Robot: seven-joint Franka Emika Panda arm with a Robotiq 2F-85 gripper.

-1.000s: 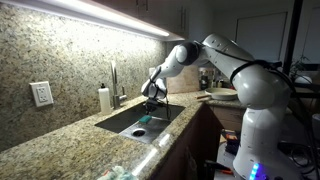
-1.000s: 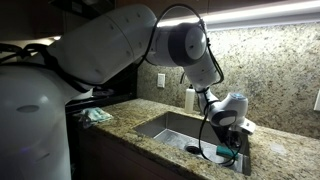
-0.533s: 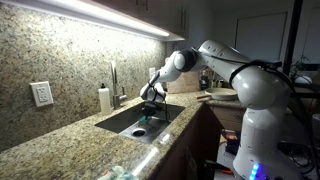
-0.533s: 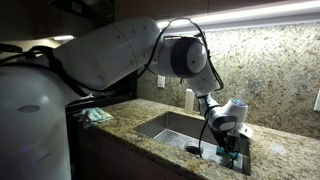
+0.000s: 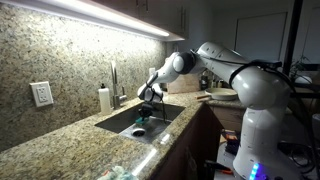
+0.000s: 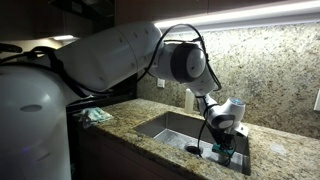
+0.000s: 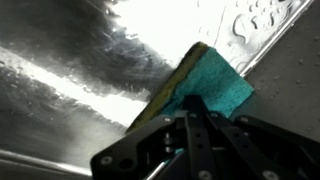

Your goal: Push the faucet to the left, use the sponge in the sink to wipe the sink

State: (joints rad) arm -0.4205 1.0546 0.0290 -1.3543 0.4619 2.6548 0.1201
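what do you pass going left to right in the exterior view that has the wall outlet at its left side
wall outlet → soap dispenser → faucet → gripper down in the sink, shut, pressing on top of the sponge → robot's white base

in an exterior view the cam sits off the end of the surface (image 5: 70,140), mid-range, looking along it w/ the wall (image 5: 60,55) at 9 o'clock, sink (image 5: 120,122) near centre, arm (image 5: 238,62) at 3. in an exterior view the cam sits close behind the arm (image 6: 110,60), which fills 9 to 12, facing the wall (image 6: 270,60); sink (image 6: 165,125) at 5. both share sink + surface. wrist view: v. close, looking down into the sink (image 7: 70,70), pincer (image 7: 192,105) at 6, sponge (image 7: 215,80) at 1.
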